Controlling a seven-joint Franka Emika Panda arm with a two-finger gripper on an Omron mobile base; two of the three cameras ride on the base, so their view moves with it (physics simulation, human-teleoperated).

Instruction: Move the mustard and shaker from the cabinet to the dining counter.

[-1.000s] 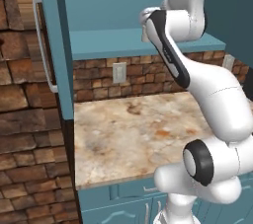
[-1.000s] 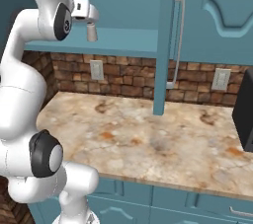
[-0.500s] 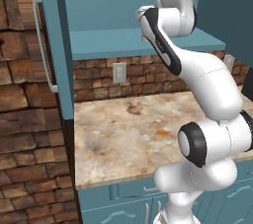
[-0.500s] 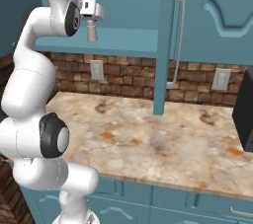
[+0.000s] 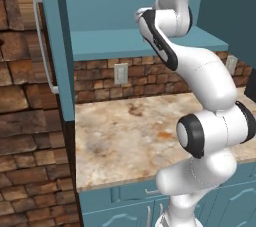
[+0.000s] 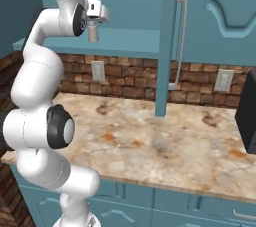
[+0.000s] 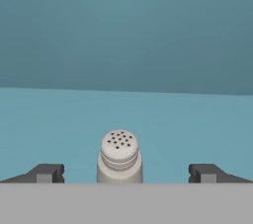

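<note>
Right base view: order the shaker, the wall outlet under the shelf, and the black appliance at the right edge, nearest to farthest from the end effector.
1. The shaker, right at the end effector, over the cabinet shelf.
2. The wall outlet, on the brick wall below the shelf.
3. The black appliance, far across on the counter's right edge.

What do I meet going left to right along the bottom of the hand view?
Left fingertip → shaker, standing on the cabinet shelf → right fingertip.
</note>
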